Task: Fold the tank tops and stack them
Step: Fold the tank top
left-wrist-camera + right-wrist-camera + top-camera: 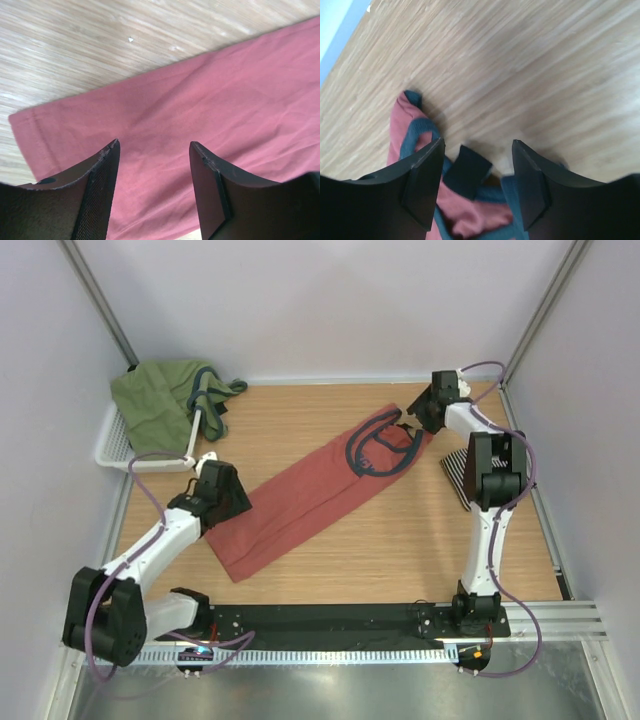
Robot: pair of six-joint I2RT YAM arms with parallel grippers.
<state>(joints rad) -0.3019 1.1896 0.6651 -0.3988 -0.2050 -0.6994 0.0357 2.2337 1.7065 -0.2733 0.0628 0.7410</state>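
While the salmon-red cloth tank top (300, 502) lies folded lengthwise near the white plastic basket (106, 454), left gripper (155, 147) and right gripper (479, 143) hover released over its ends; the crosswise fold likely needs fresh grasps.

1 view looks down on the whole table (400, 560) from high behind; 2 wrist views look down close, both sharing its salmon-red tank top (300, 500)

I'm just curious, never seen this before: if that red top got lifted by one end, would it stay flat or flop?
Probably flop: the red top lies limp and flat on the table, with soft creases. It looks thin, so likely light. Its teal-trimmed straps are bunched up, so they'd likely dangle.
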